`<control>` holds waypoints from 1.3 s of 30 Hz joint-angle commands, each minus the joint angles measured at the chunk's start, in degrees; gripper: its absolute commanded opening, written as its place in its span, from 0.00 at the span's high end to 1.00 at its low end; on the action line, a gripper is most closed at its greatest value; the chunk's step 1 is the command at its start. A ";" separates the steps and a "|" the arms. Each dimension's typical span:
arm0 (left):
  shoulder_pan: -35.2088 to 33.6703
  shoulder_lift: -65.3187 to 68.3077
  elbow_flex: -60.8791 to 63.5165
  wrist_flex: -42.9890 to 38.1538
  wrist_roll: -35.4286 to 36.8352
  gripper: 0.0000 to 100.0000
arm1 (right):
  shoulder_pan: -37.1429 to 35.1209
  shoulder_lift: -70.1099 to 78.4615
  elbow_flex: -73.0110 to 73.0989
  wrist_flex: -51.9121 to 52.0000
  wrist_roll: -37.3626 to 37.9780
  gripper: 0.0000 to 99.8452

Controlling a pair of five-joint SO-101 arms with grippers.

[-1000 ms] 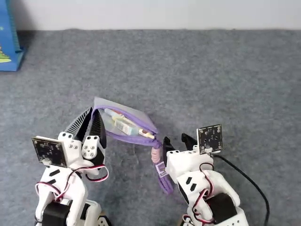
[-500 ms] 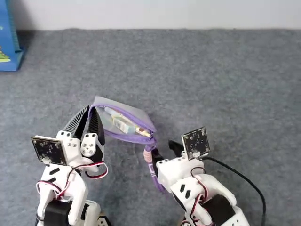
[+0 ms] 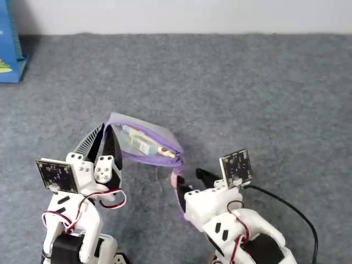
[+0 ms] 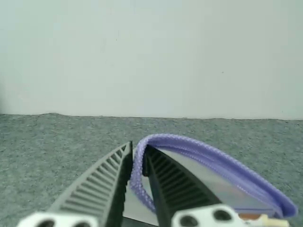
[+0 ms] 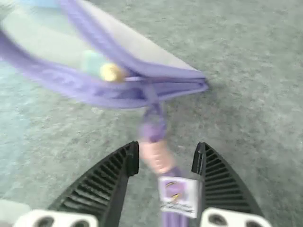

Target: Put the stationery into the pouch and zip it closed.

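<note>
While stationery [image 3: 144, 146] is sitting inside pouch [image 3: 159, 132] on bench [image 3: 264, 93], mouth is gaping, zip not yet run. Left jaws are pinching pouch rim at end opposite zip pull [image 5: 154, 158]. Right jaws are standing wide astride zip pull, not gripping. Zipping is remaining.

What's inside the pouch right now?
The open pouch holds stationery lying lengthwise, one piece yellow-tipped. The pouch wall covers the rest, so I cannot count the pieces.
</note>
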 commanded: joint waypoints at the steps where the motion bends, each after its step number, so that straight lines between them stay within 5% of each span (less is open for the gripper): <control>1: -0.35 -0.97 -0.48 -1.93 0.26 0.99 | -1.80 0.48 -3.34 0.04 -0.53 0.80; 16: -0.44 -0.97 -0.48 -1.67 0.26 0.99 | -1.36 0.48 12.66 -16.84 -0.09 0.80; 22: -0.44 -0.97 -0.48 -1.67 0.26 0.99 | 0.57 0.48 13.27 -18.33 0.00 1.00; 39: -0.35 -0.97 -0.40 -1.67 0.26 0.99 | 9.54 0.48 13.27 -18.59 1.41 0.99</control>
